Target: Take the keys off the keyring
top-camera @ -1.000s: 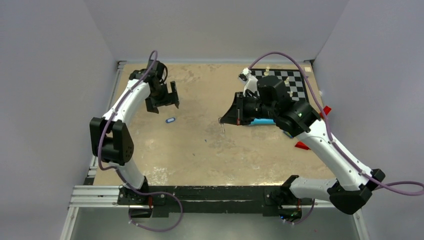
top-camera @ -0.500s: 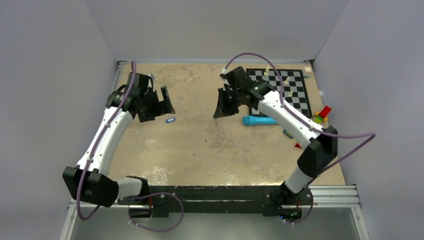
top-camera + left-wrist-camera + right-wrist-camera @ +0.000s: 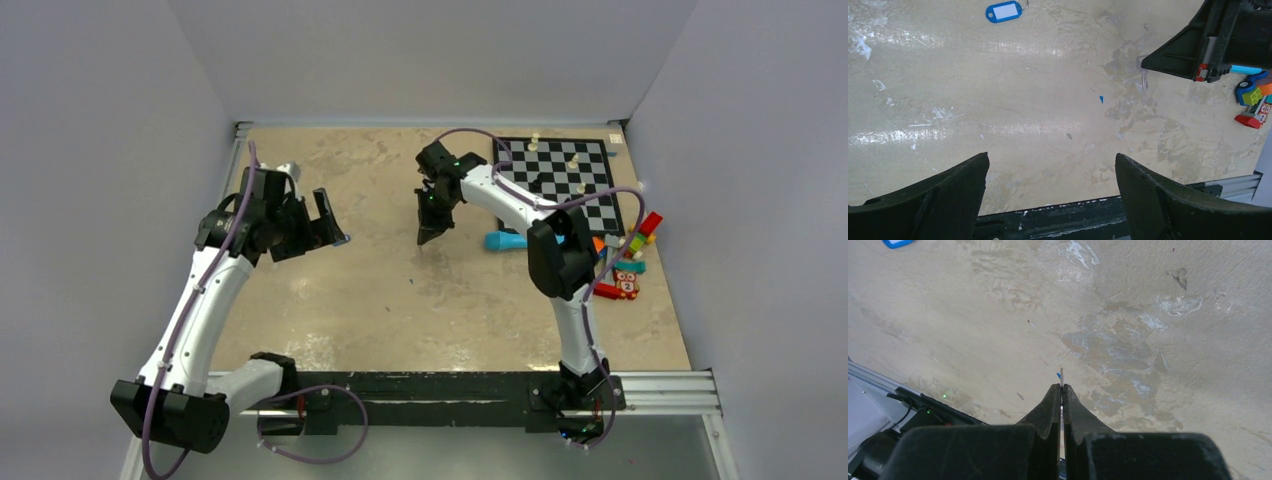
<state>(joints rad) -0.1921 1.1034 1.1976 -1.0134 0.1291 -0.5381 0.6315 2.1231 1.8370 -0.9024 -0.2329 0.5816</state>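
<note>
A bright blue oval tag [image 3: 1004,11] with its thin metal keyring [image 3: 1025,5] lies flat on the tan table, far ahead of my left gripper [image 3: 1052,157]. That gripper hovers with its jaws wide open and nothing between them. In the top view the left gripper [image 3: 310,232] covers the tag. My right gripper [image 3: 1061,386] is shut on a thin grey key [image 3: 1061,374] whose tip sticks out past the fingertips. The left wrist view shows that key [image 3: 1144,80] hanging below the right gripper, just above the table. In the top view the right gripper [image 3: 428,235] points down near the table's middle.
A chessboard [image 3: 585,175] with a few pieces lies at the back right. In front of it are a light-blue tube [image 3: 505,241] and colourful toy blocks [image 3: 630,250]. A tiny blue speck [image 3: 1101,99] lies on the table. A black rail [image 3: 1073,220] runs along the near edge.
The right gripper has moved left and slightly back, staying shut on the key. The left gripper has risen over the blue tag, staying open.
</note>
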